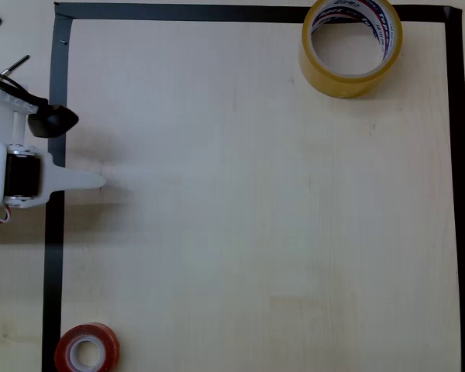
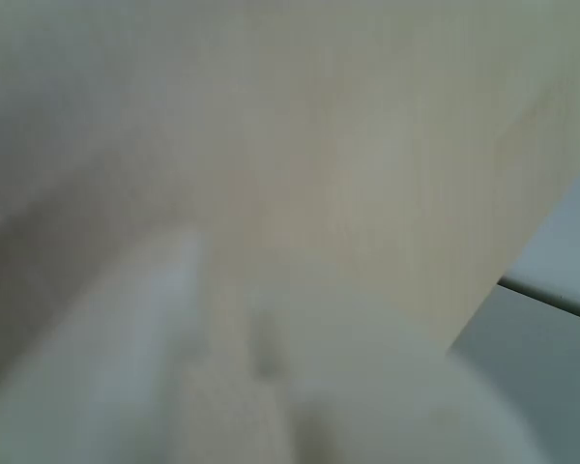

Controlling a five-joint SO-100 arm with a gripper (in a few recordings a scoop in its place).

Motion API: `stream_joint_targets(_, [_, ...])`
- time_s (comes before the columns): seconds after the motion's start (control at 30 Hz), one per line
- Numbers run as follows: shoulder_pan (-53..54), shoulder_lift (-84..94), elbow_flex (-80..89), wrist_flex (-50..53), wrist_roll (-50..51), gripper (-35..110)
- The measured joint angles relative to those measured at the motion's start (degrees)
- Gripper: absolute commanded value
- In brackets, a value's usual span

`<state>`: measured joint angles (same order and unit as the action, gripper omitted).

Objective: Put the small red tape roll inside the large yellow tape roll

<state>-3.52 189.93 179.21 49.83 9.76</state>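
Overhead: gripper [image 1: 93, 182] at 9 o'clock, tip just over the black tape border [image 1: 56, 225], holding nothing; can't tell how far apart the jaws are. Small red tape roll [image 1: 87, 350] flat at 7 o'clock, on the border corner. Large yellow tape roll [image 1: 352, 45] at 1 o'clock, well apart. Wrist view: blurred bench [image 2: 367, 145].

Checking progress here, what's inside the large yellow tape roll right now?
Inside the large yellow tape roll only bare table shows. The small red tape roll lies far off.
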Motion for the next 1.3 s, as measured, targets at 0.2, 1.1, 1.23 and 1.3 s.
stream_joint_targets(0.2, [-1.23,0.0,-0.7,2.9,0.0,0])
stream_joint_targets(1.1, [20.04,-62.31,-51.24,13.27,-13.45,0])
stream_joint_targets(1.23, [22.68,-64.95,-53.0,14.33,-17.23,4])
stream_joint_targets(1.3, [24.52,-64.86,-53.0,14.85,-19.34,7])
